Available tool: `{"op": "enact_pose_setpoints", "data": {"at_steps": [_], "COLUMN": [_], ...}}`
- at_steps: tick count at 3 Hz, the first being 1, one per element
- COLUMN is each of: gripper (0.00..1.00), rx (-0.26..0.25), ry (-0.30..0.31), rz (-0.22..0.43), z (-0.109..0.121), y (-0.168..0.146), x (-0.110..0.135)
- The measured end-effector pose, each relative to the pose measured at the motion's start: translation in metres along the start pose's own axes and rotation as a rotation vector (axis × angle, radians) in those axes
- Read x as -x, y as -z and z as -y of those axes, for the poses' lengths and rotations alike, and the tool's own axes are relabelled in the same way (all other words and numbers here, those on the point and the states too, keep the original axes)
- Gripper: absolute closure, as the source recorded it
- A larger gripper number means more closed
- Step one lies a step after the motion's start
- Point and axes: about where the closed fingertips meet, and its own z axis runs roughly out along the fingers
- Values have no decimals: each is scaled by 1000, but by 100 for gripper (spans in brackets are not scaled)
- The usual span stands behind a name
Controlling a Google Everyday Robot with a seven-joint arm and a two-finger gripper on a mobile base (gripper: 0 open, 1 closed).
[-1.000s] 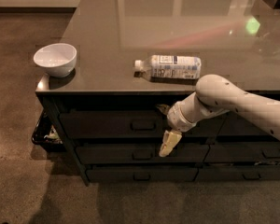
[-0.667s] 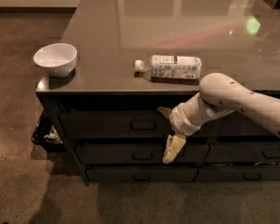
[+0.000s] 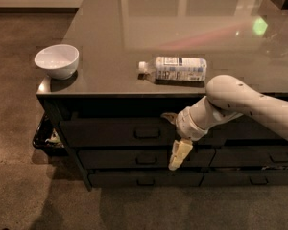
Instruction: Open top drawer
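In the camera view the top drawer (image 3: pixel 105 132) sat directly under the counter (image 3: pixel 105 37), its front already drawn out a little, with its handle (image 3: pixel 147 133) at the middle. The gripper (image 3: pixel 170 140) hung in front of that drawer, just to the right of the handle and at its height, with the jaws spread: one finger up by the drawer's top edge, one pale finger (image 3: pixel 179 153) pointing down across the second drawer (image 3: pixel 110 158). It was likely held wide like this so that one finger could hook the drawer's top edge and pull it open. The arm (image 3: pixel 240 102) reached in from the right, low across the other stack of drawers (image 3: pixel 259 156). On the counter a white bowl (image 3: pixel 56 60) stood near the left corner and a bottle (image 3: pixel 175 68) lay on its side close to the front edge (both above the drawer's path, so neither should block it). A dark bin (image 3: pixel 44 139) sat on the floor at the left side, clear of the drawer's front.
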Motion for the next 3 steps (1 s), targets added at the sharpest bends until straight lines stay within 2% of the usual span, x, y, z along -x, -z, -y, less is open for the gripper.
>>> {"op": "enact_pose_setpoints", "data": {"at_steps": [1,3], "gripper": [0,0], "rx": [46,56], "ry": [-32,-51], "rz": [-5,4], "z": [-11,-19], "y": [-4,4], "x": [0,7]}}
